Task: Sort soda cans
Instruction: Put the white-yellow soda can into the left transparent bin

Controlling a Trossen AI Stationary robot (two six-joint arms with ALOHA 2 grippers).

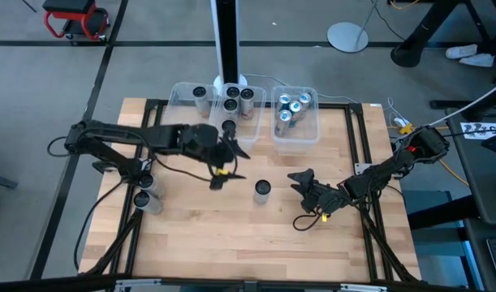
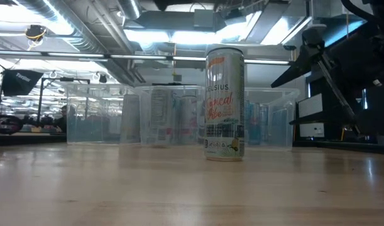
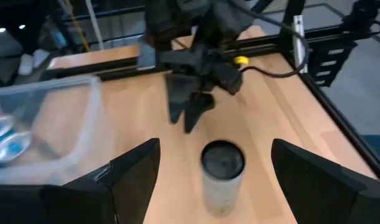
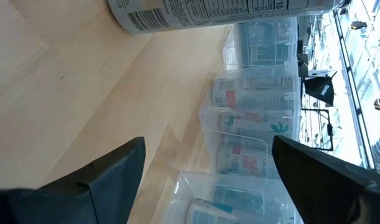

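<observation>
One soda can with a dark top (image 1: 262, 191) stands upright on the wooden table, alone near the middle (image 2: 224, 103). My left gripper (image 1: 234, 165) is open just left of it; in the left wrist view the can (image 3: 222, 174) stands ahead of the gap between the spread fingers, untouched. My right gripper (image 1: 299, 182) is open just right of the can, pointing toward it (image 4: 196, 12). Dark-topped cans stand in the left and middle clear bins (image 1: 200, 104), teal-topped cans in the right clear bin (image 1: 306, 136).
Another dark-topped can (image 1: 228, 127) stands in the middle bin, by its near wall. Two cans (image 1: 144, 193) stand near the table's left edge beside the left arm. Black frame rails run along the table's sides. Bare wood lies toward the near edge.
</observation>
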